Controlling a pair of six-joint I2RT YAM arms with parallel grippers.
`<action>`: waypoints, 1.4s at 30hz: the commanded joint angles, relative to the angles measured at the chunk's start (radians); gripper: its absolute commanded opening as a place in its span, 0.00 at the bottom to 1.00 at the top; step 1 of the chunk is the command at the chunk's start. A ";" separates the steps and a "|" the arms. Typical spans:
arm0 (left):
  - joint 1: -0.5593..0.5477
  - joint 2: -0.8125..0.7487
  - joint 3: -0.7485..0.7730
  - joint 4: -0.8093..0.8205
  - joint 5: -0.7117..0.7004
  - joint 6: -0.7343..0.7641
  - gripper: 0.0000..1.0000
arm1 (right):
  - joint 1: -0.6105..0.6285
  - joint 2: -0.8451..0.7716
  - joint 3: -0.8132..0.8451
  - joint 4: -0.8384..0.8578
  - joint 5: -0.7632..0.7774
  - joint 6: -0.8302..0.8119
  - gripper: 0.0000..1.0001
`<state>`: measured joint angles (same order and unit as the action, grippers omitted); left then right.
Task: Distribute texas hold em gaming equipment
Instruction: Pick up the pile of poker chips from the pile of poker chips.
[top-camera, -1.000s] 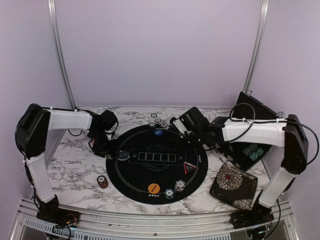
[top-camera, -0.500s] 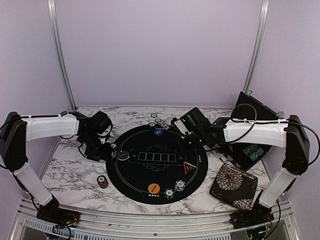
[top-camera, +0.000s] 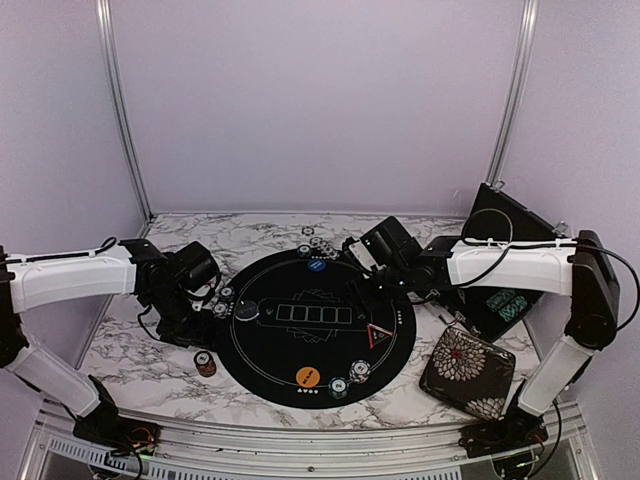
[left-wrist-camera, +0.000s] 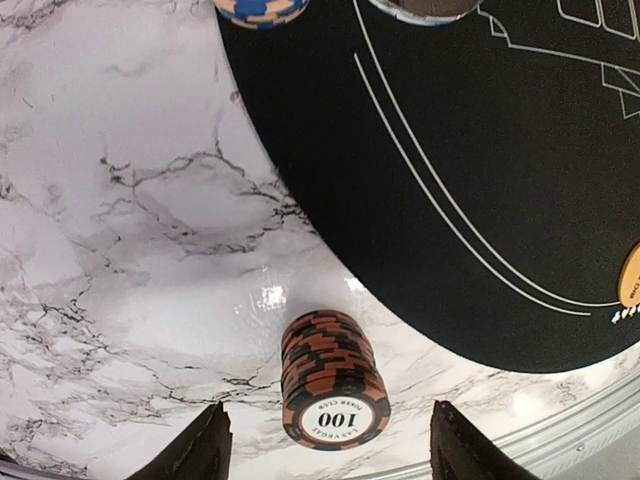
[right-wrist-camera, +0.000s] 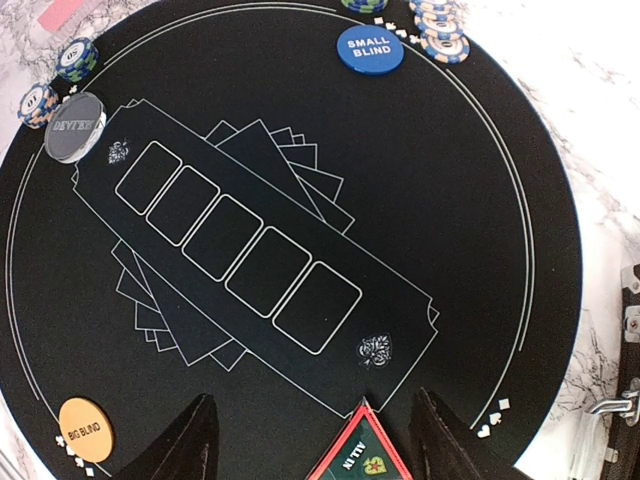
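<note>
A stack of orange-and-black poker chips (left-wrist-camera: 333, 385) marked 100 stands on the marble just off the round black mat (left-wrist-camera: 470, 170); it also shows in the top view (top-camera: 205, 363). My left gripper (left-wrist-camera: 328, 412) hangs over it, open, a finger (left-wrist-camera: 200, 450) on each side. My right gripper (right-wrist-camera: 312, 420) is open above the mat, the red-edged "ALL IN" triangle (right-wrist-camera: 360, 455) between its fingers. The blue small blind disc (right-wrist-camera: 369, 48), orange big blind disc (right-wrist-camera: 84, 428) and dealer disc (right-wrist-camera: 75, 125) lie on the mat. A pink card (right-wrist-camera: 65, 12) shows at the far edge.
Small chip stacks (top-camera: 358, 372) sit at the mat's near rim and more (top-camera: 318, 245) at its far rim. A floral pouch (top-camera: 467, 370) and an open black case (top-camera: 500, 290) lie to the right. A metal rail (top-camera: 300, 440) runs along the near edge.
My left arm has swung from the mat's left edge toward the near side, over the orange-and-black chip stack. My right gripper has barely moved.
</note>
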<state>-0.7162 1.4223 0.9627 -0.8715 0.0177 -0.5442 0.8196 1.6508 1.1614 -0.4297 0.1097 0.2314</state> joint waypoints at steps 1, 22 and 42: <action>-0.033 -0.013 -0.021 -0.052 -0.004 -0.040 0.70 | -0.007 -0.032 0.013 0.000 -0.004 0.000 0.63; -0.062 0.056 -0.029 -0.023 -0.012 -0.035 0.67 | -0.005 -0.038 0.010 -0.006 0.007 0.004 0.63; -0.066 0.093 -0.045 0.019 0.005 -0.028 0.58 | -0.006 -0.037 0.012 -0.010 0.013 0.007 0.63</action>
<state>-0.7753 1.5043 0.9279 -0.8608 0.0181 -0.5766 0.8196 1.6508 1.1614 -0.4309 0.1112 0.2317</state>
